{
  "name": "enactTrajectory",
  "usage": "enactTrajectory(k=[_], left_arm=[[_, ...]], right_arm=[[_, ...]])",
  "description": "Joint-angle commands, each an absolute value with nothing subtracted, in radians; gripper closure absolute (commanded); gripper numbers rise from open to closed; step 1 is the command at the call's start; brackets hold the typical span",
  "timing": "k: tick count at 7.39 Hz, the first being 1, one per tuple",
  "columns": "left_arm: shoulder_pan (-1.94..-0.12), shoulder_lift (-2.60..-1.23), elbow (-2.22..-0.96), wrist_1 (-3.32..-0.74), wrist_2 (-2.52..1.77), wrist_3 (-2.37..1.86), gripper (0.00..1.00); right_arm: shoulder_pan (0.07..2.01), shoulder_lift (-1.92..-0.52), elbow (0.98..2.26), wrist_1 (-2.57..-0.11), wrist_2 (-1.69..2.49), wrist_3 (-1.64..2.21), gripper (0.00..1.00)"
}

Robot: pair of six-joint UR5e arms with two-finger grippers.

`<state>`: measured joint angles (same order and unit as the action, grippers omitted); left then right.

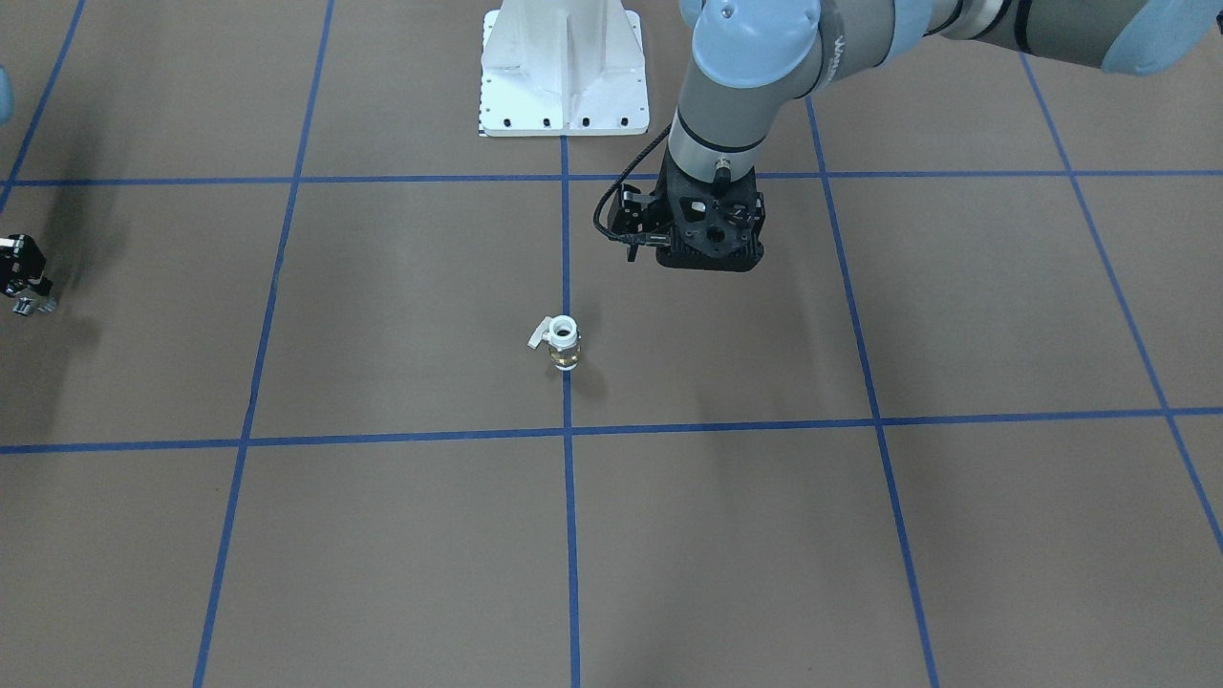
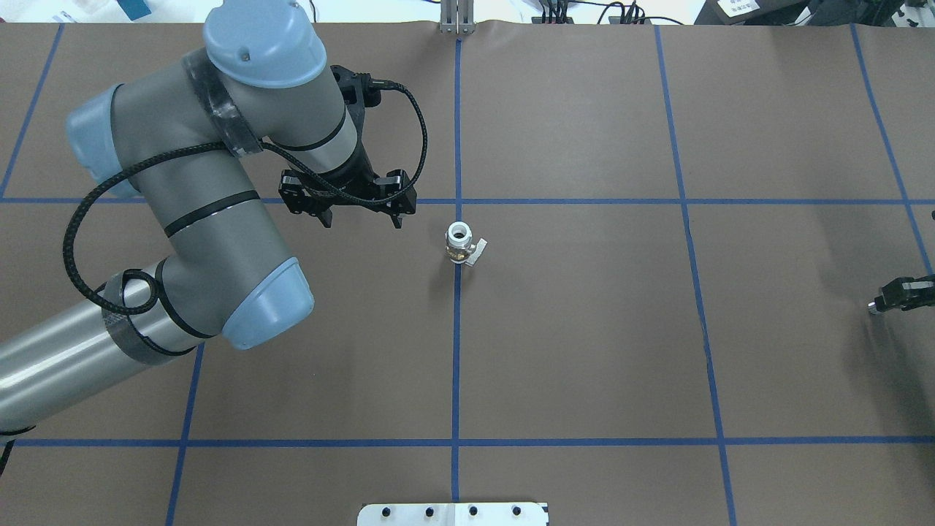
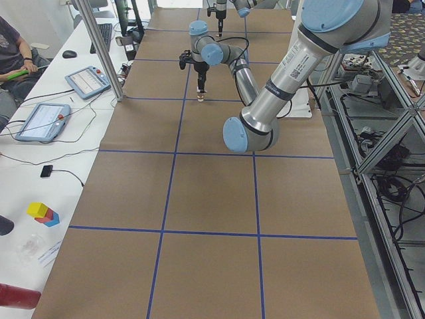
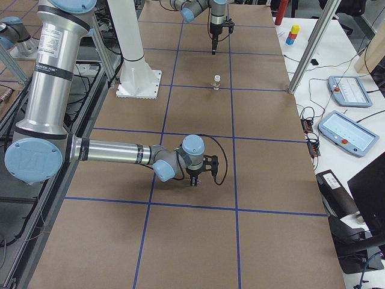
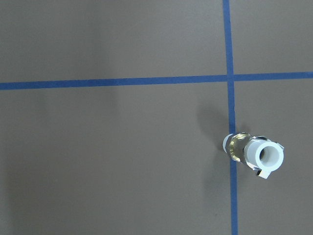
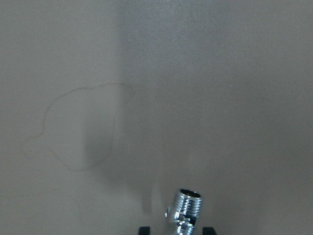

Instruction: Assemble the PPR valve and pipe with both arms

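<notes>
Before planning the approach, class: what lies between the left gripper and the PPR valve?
Nothing: the overhead view shows only bare brown table between the left gripper and the PPR valve.

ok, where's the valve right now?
The PPR valve stands upright on the centre blue tape line, mid-table in the overhead view, just robot-side of a tape crossing; the open left claw hangs close on its left there.

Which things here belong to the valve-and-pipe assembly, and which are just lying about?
Job in hand: PPR valve, standing on the table; pipe, between the right gripper's closing fingers; left gripper, open beside the valve.
Lying about: white pedestal; tablets; coloured blocks.
</notes>
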<state>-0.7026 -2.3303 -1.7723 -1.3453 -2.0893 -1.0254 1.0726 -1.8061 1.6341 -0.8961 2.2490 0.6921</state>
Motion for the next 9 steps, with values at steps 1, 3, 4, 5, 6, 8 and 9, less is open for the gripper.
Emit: enactTrajectory(k=[1, 3, 4, 5, 6, 8, 9], left_arm=[[-0.703, -2.332, -1.769, -1.345, -2.089, -1.026, 0.01], [-0.704, -2.33, -1.776, -1.345, -2.089, -1.023, 0.01], [-0.709, -2.324, -1.779, -1.345, -2.089, -1.016, 0.01], [-0.715, -2.28, -1.814, -1.345, -2.091, -0.978, 0.01], [-0.739, -2.222, -1.863, -1.345, -2.091, -0.915, 0.01], [-0.796, -2.131, -1.913, -1.345, -2.092, -0.792, 0.01], [-0.817, -2.09, -1.93, -1.345, -2.092, -0.752, 0.01]], right_arm=[[1.075, -1.805, 1.647, -0.897, 2.253, 0.692, 1.0], [1.075, -1.799, 1.695, -0.934, 2.252, 0.693, 1.0], [1.077, -1.766, 1.766, -1.06, 2.25, 0.695, 1.0], [1.08, -1.696, 1.825, -1.203, 2.249, 0.696, 1.0], [1.08, -1.59, 1.86, -1.344, 2.25, 0.734, 1.0], [1.053, -1.319, 1.864, -1.547, 2.259, 0.912, 1.0], [0.996, -1.172, 1.861, -1.653, 2.253, 1.016, 1.0]])
